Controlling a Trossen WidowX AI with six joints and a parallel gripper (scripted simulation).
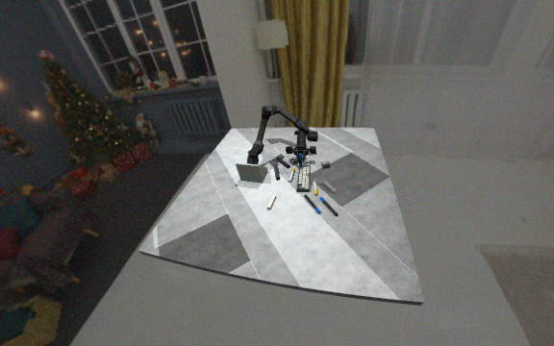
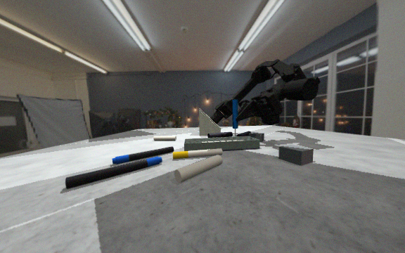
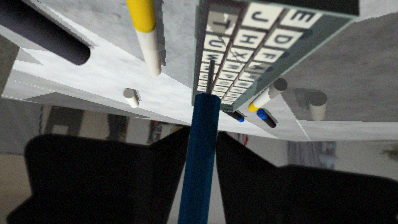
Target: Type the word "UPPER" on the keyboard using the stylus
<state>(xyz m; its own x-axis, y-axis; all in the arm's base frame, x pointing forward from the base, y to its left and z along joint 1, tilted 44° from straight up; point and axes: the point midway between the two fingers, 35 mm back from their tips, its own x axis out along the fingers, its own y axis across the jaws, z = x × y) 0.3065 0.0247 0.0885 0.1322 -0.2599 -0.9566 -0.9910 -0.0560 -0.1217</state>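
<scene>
The keyboard [image 1: 303, 190] [image 2: 220, 145] [image 3: 320, 34] is a grey-green tray with rows of white letter keys, lying on the desk. My gripper [image 3: 203, 136] is shut on the blue stylus [image 1: 300, 159] [image 2: 235, 114] [image 3: 201, 160], which stands nearly upright with its thin metal tip down. In the wrist view, the tip lies over the first row of keys, at the key just beyond the U key [image 3: 215, 42]; that letter is partly covered. The T key [image 3: 220, 22] is in shadow. Whether the tip touches a key cannot be told.
A grey block [image 1: 325, 164] [image 2: 295, 155] lies beside the keyboard. A yellow-and-white marker [image 3: 149, 42] and a black marker [image 3: 50, 32] lie on its other side. A thick off-white cylinder [image 2: 199, 169], blue-and-black markers and a slanted panel [image 1: 252, 173] are also on the desk.
</scene>
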